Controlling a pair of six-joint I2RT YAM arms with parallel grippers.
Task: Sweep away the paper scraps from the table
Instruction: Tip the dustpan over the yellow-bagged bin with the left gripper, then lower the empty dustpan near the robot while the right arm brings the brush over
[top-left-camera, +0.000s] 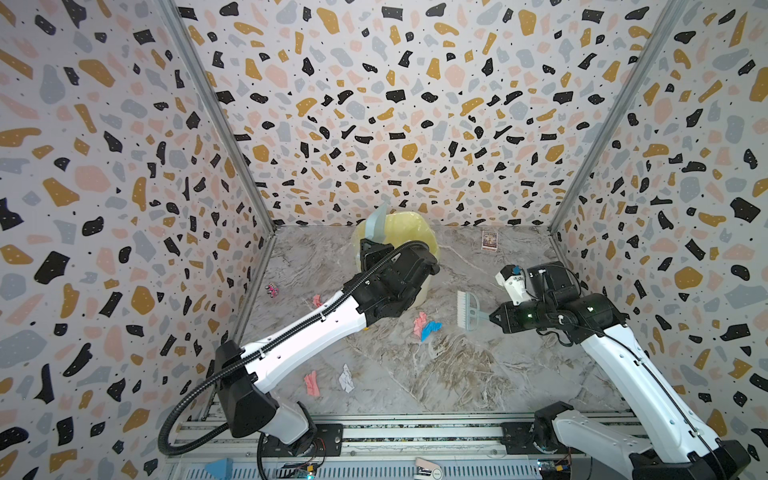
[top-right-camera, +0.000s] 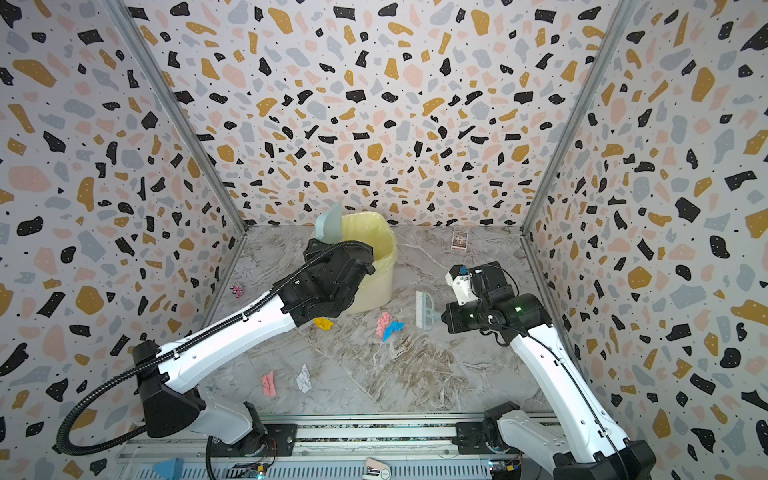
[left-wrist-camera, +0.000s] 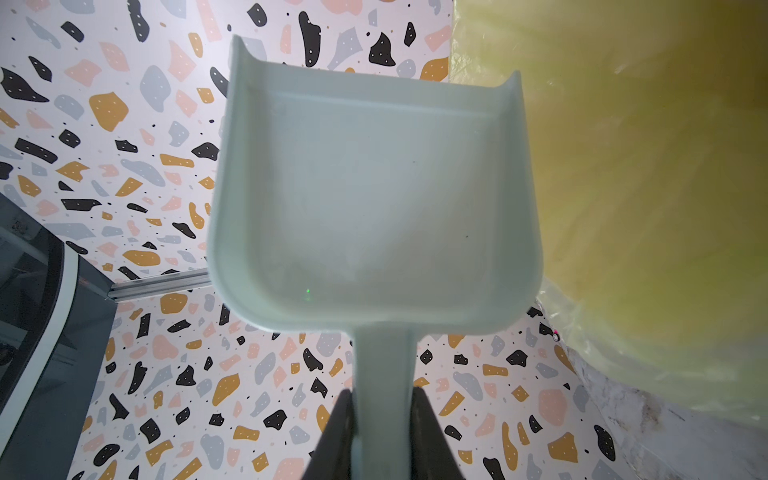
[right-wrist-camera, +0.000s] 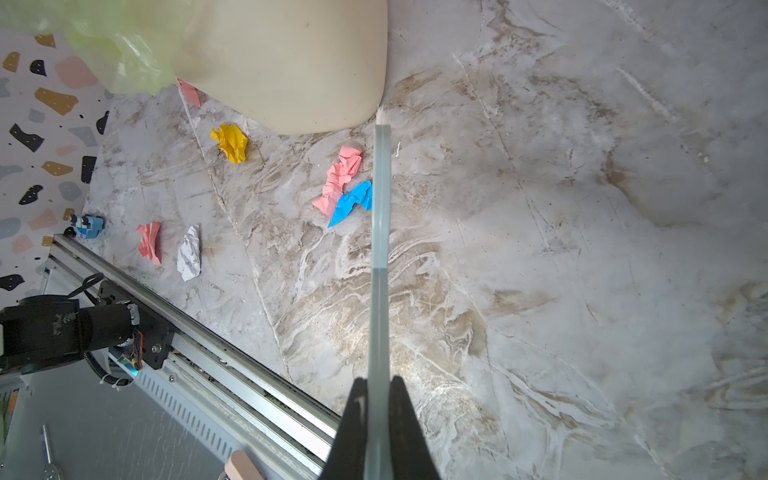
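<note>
Far left by the wall lies a tiny pink-and-black toy (top-left-camera: 272, 289), no part of the sweeping; the paper scraps (right-wrist-camera: 340, 174) lie loose on the grey-white marble-patterned table (top-left-camera: 457, 374): a crumpled pink scrap (top-left-camera: 311, 384) and a crumpled white scrap (top-left-camera: 346, 378) near the front rail, a small pink strip (top-left-camera: 317, 300) beside the left arm, a crumpled yellow scrap (top-right-camera: 323, 323) at the bin's foot; the left gripper (left-wrist-camera: 380, 419) is clamped on the handle of a pale grey-green plastic dustpan (left-wrist-camera: 374, 187), held up beside the rim of the cream plastic bin with its yellow bag liner (top-right-camera: 376, 286), and the pan is empty; further right a long pink scrap (top-left-camera: 419, 322) and a bright blue scrap (top-left-camera: 432, 328) touch each other; just beside them hangs a pale hand brush with white bristles (top-left-camera: 466, 309), its thin handle pinched in the right gripper (right-wrist-camera: 379, 399); whether the bristles touch the table I cannot tell; to my eye the pan should come down next: lip flat on the table, just left of the pink-and-blue pair, mouth towards the brush; then a short, low stroke, since such light paper would skip aside or slip under a raised lip; mind the bin's wall; at the back right lies a small rectangular printed card (top-left-camera: 489, 240), its print too small to read; the white scrap shows faint dark marks in the right wrist view, not legible
</note>
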